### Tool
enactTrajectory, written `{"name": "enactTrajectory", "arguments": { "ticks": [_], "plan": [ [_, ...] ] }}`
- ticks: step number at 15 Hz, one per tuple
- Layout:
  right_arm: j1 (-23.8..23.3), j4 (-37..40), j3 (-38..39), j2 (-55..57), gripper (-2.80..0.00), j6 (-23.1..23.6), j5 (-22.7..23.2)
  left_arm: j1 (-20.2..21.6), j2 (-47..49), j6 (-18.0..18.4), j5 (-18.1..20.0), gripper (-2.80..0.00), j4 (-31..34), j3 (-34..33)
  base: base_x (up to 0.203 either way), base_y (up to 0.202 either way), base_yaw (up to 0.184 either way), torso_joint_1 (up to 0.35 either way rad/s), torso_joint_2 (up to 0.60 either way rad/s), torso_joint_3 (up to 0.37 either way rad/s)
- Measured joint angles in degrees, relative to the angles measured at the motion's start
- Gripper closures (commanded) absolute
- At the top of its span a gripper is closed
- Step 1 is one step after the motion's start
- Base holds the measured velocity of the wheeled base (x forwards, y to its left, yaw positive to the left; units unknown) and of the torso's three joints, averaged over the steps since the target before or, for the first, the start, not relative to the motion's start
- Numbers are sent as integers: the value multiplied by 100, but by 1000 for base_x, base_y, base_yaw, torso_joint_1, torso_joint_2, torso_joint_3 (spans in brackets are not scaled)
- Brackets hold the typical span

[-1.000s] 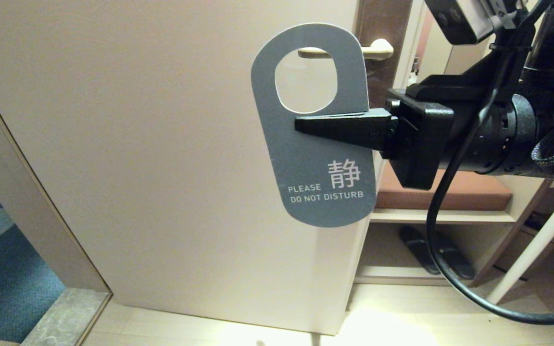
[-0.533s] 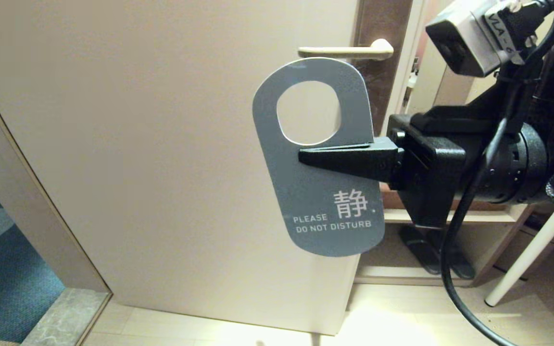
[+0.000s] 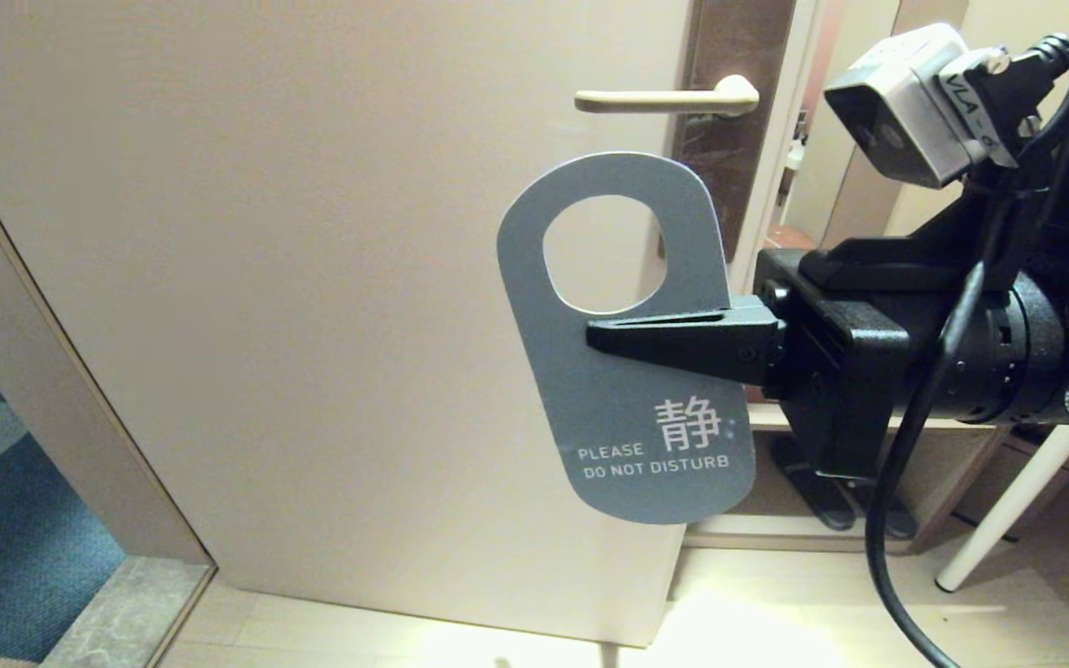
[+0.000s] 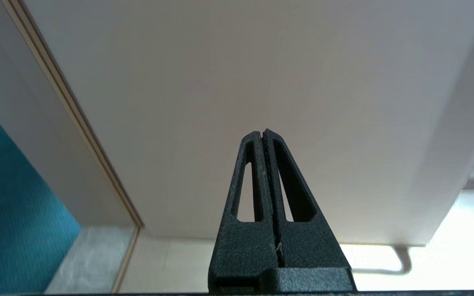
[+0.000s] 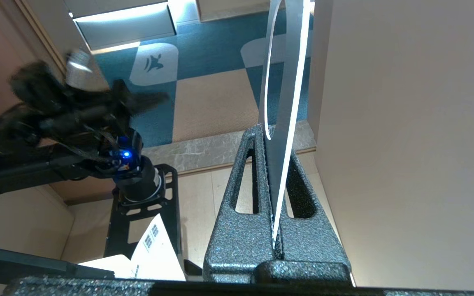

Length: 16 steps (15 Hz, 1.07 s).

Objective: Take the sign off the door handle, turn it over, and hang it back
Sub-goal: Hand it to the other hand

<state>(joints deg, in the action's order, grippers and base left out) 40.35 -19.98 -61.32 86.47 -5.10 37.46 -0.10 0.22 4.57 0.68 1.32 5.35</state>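
Your right gripper (image 3: 601, 334) has its black jaws clamped on the flat grey-blue "DO NOT DISTURB" door-hanger sign (image 3: 623, 408), pinching it just under the oval hole. The sign is off the slim beige metal lever handle (image 3: 669, 97) and hangs below it, close to the pale door (image 3: 312, 278), grey side facing you. You risk the card pivoting in that 1 narrow pinch as you rotate it, or clipping the door. Your left gripper (image 4: 263, 133), jaws together, moves low beside the door.
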Motion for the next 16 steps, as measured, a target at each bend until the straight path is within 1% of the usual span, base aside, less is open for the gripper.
{"name": "enactTrajectory", "arguments": {
  "ticks": [3, 4, 6, 7, 8, 9, 10, 12, 14, 16],
  "plan": [
    [2, -7, -6, 72, 0, 9, 7, 0, 234, -35, 66, 0, -2, 412, 0, 0, 0, 0, 0, 0],
    [5, -9, -20, 99, 0, 6, 8, -4, 388, -67, 203, 0, 2, 560, 0, 0, 0, 0, 0, 0],
    [2, -50, -39, 154, 0, -1, 7, -59, 782, -178, 637, 0, -31, 896, 0, 0, 0, 0, 0, 0],
    [0, -164, -48, 179, 0, -28, 13, -158, 1043, -260, 853, 0, -81, 1092, 0, 0, 0, 0, 0, 0],
    [-2, -254, -48, 208, 0, -38, 18, -356, 1316, -357, 1018, 0, -150, 1282, 0, 0, 0, 0, 0, 0],
    [-2, -265, -50, 230, 0, -39, 22, -669, 1568, -467, 1116, 0, -246, 1448, 0, 0, 0, 0, 0, 0],
    [-2, -282, -63, 250, 0, -39, 30, -1096, 1815, -611, 1168, 0, -373, 1608, 0, 0, 0, 0, 0, 0],
    [-4, -280, -100, 276, 0, -49, 126, -2089, 2235, -880, 1217, 0, -532, 1822, 0, 0, 0, 0, 0, 0],
    [-3, -281, -192, 291, 0, -50, 348, -2972, 2602, -1064, 1233, 0, -627, 1951, 0, 0, 0, 0, 0, 0],
    [2, -282, -300, 330, 0, -58, 584, -3537, 3073, -1279, 1250, 0, -863, 2119, 0, 0, 0, 0, 0, 0]
  ]
}}
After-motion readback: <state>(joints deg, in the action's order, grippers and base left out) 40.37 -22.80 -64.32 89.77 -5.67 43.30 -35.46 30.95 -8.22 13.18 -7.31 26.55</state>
